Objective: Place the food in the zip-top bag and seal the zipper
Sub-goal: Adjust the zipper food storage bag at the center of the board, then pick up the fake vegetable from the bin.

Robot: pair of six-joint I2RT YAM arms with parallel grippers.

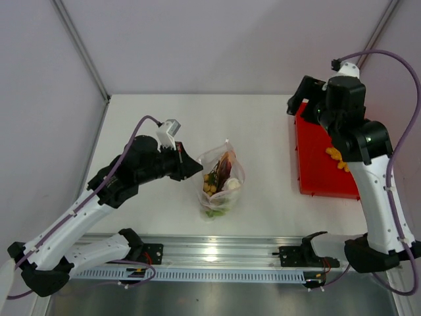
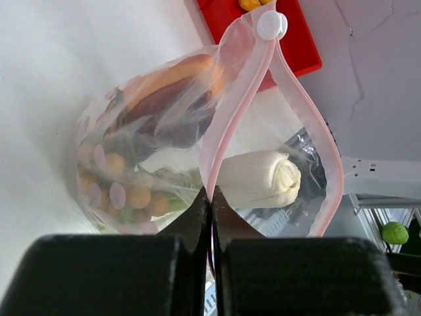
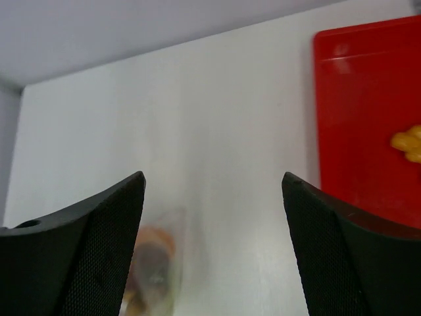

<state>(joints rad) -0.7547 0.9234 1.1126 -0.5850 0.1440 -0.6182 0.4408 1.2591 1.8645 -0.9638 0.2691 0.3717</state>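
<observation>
The clear bag (image 1: 220, 179) lies near the middle of the table (image 1: 151, 112), bulging with food: small tan-yellow balls (image 2: 139, 197), a dark red piece (image 2: 164, 102) and a pale leek stalk (image 2: 263, 176). Its pink zipper (image 2: 227, 112) gapes in a loop, with the white slider (image 2: 271, 25) at the far end. The left fingers (image 2: 191, 227) are closed, pinching the zipper's left side. The right fingers (image 3: 99, 250) stand wide apart, holding nothing, raised near the far corner of the red tray (image 1: 316, 168), where a yellow piece (image 1: 337, 158) lies.
</observation>
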